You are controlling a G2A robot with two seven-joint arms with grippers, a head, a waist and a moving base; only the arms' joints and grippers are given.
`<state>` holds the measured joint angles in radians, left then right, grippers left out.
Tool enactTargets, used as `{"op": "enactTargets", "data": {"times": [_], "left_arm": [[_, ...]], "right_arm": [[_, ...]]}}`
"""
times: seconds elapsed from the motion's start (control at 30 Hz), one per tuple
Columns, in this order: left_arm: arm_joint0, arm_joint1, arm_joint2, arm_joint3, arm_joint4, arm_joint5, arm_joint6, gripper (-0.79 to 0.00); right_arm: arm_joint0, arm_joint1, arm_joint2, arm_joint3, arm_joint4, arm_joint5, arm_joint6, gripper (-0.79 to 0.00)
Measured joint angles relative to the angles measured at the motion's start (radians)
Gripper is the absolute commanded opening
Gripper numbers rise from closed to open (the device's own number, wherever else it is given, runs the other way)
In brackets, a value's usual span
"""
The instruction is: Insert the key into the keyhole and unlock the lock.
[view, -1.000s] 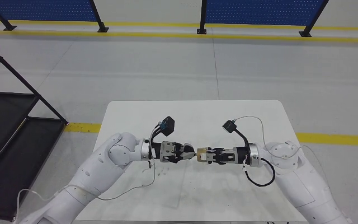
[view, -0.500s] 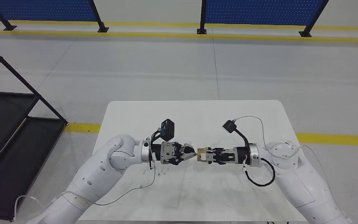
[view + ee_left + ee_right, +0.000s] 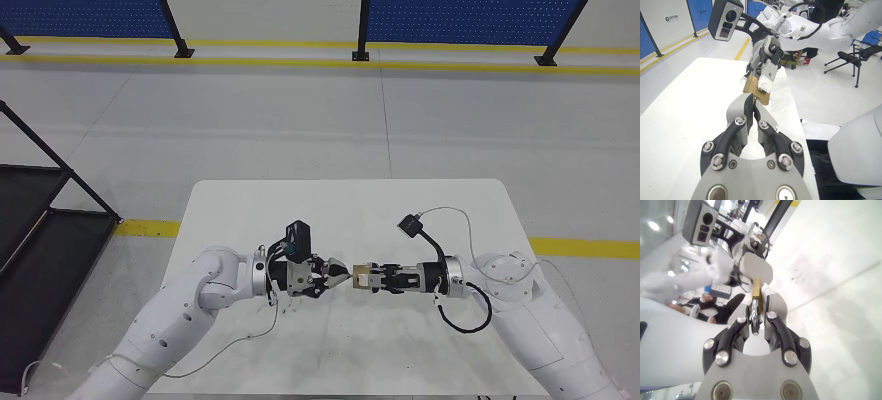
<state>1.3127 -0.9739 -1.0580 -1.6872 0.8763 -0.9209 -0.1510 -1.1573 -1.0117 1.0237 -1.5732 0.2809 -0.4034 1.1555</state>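
A brass padlock hangs in mid-air over the white table, with my right gripper shut on its body. In the right wrist view the silver shackle points back between that gripper's fingers. My left gripper is shut on the key, a thin blade mostly hidden between its black pads. The key's tip meets the keyhole face at the padlock's end. From above, the left gripper and the padlock touch nose to nose above the table's middle.
Both grippers lie along one line above the table. A loose cable trails from the left arm. A black cart stands on the floor at the left, and a black chair stands beyond the table.
The left wrist has rolled, swinging its camera down towards the arm, and the left elbow has shifted. The gripper tip stays at the padlock. The right arm has not moved.
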Motion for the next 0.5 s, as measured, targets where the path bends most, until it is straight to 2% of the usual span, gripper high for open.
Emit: {"op": "enactTargets", "data": {"times": [0.5], "left_arm": [[0.051,-0.002,-0.027,-0.049,0.263,0.045,0.201,-0.785]], "right_arm": [[0.000,0.000,0.000,0.000,0.000,0.000,0.000,-0.785]]}}
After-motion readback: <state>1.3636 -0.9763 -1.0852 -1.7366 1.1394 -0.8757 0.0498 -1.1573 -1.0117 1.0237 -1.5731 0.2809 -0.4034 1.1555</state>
